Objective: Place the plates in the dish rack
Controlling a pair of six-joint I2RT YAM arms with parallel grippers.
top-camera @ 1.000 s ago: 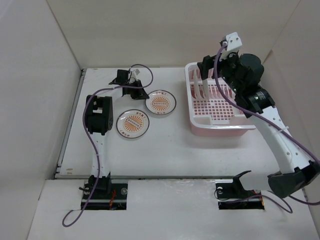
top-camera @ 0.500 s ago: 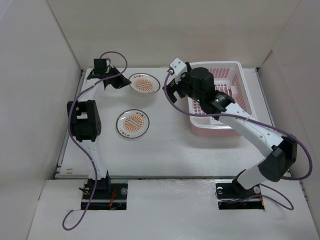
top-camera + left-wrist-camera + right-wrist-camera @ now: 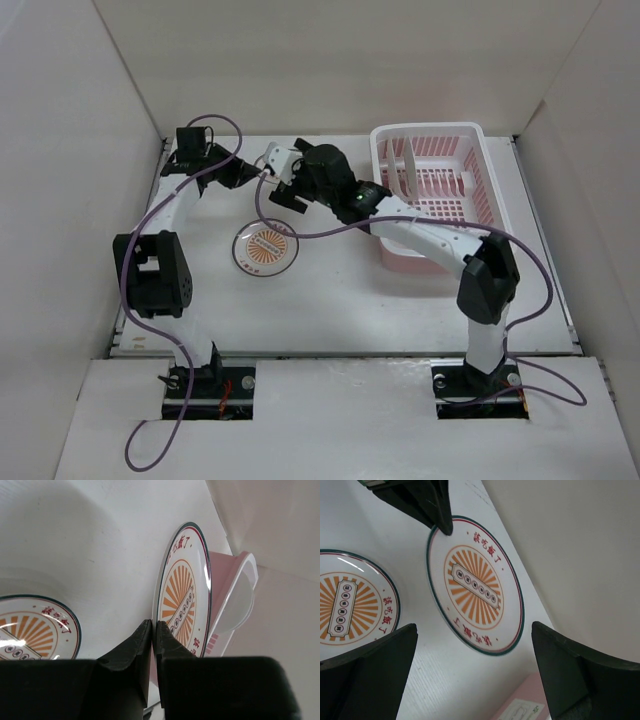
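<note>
— Where are the plates, taking the dish rack (image 3: 425,128) as the mark?

— Both sunburst ones are out to the left of it, on the side where the left arm works. The lying plate (image 3: 266,248) rests flat on the worktop (image 3: 350,300), left of the rack's near corner and well apart from it. The gripped plate (image 3: 475,585) is left of the rack's far half, closer to the rack than the lying one.

— Who has that one?

— The left tool (image 3: 154,625). Its two black fingers are pressed together on the rim, at the edge turned away from the rack. In the left wrist view the plate stands tilted (almost edge-on), with the rack's pale rim and pink wall just behind it.

— Is it off the worktop?

— I cannot tell; its lower edge is hidden behind the tool.

— And the right arm?

— It reaches leftward over the rack's near left corner. The right tool (image 3: 474,630) hangs in front of the gripped plate with its fingers (image 3: 370,670) spread wide, one at either side of the plate's face, touching nothing.

— Anything in the rack itself?

— Pale upright shapes stand in the slots at its left end. From above I cannot tell plates from dividers.
</note>
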